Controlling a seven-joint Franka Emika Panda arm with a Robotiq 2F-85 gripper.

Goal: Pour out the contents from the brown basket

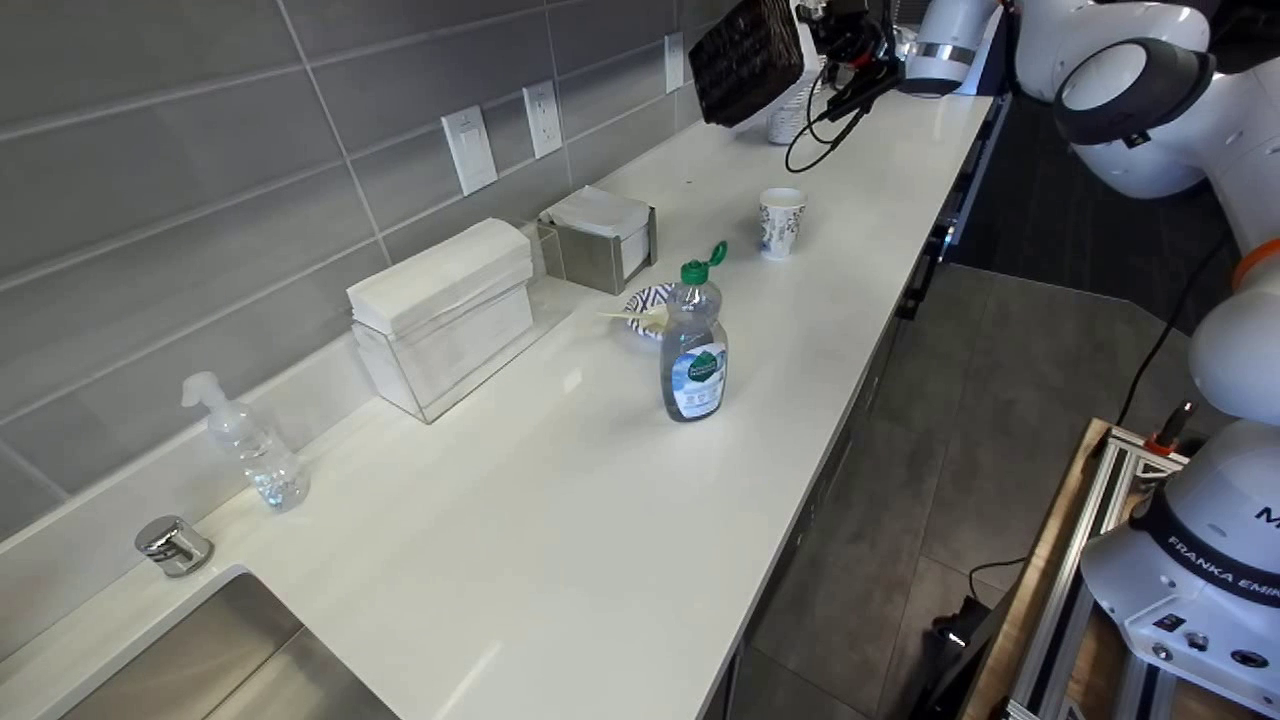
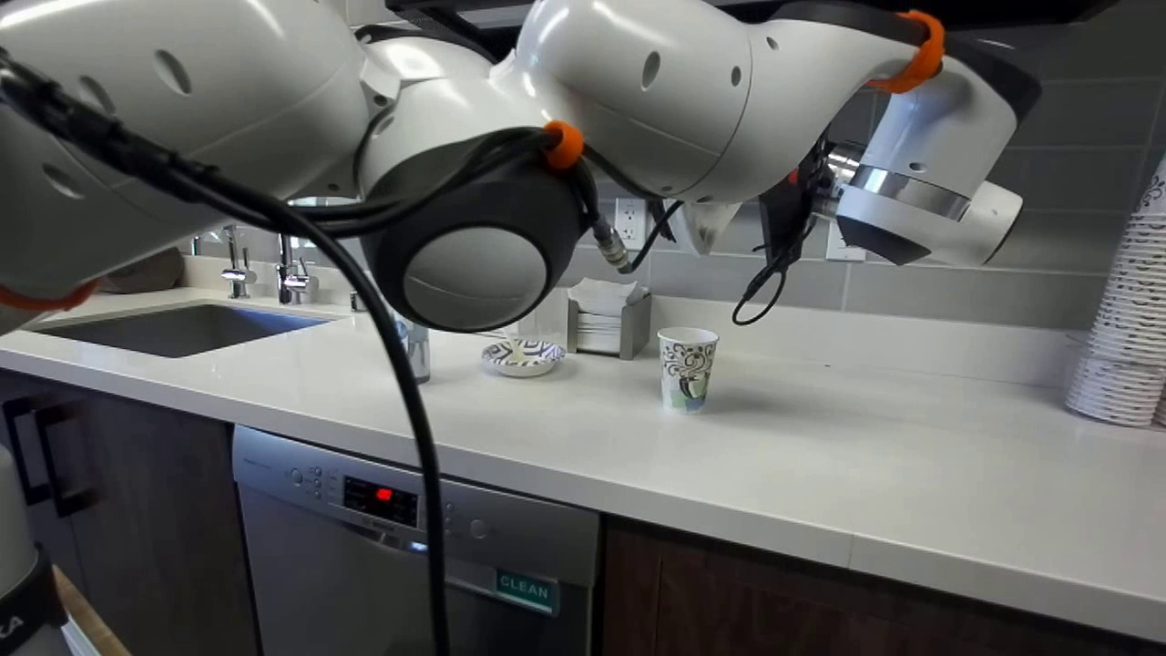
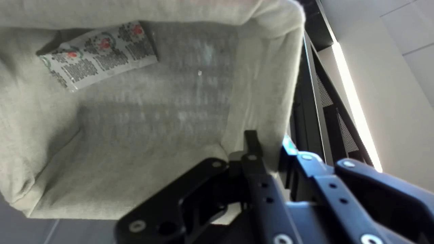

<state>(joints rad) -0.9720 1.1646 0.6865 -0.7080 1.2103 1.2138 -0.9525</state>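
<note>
Jaws are clamped on one wall of the brown basket [image 1: 745,60]; in the wrist view, its cloth-covered edge is seen between them. The basket is held in the air, well above the surface [image 1: 560,540], and appears to be tipped onto its side, its mouth not yet pointed straight down. In an exterior view it is largely hidden by the arm [image 2: 656,100]. Inside the basket, near a corner of the pale grey lining [image 3: 145,142], a printed packet [image 3: 105,52] is seen, so the pouring step is judged to be in hand but not finished; whether anything else is to be emptied cannot be told.

For the next move, further turning is called for, until the basket's mouth is pointed down and the packet is let out. A firm pinch on the wall will be needed, and a light shake may be called for if the packet is caught by the lining.

Lower than the basket, a paper cup [image 1: 781,222] is stood upright, and the packet's fall is best aimed to one side of it. Farther from the basket, a grey napkin holder [image 1: 583,257] and a patterned bowl [image 2: 521,369] are set down; farther again, an upright dish soap bottle [image 1: 695,350] is placed. Farthest from the basket, a pump bottle [image 1: 255,455] and the sink [image 1: 230,640] are found.
</note>
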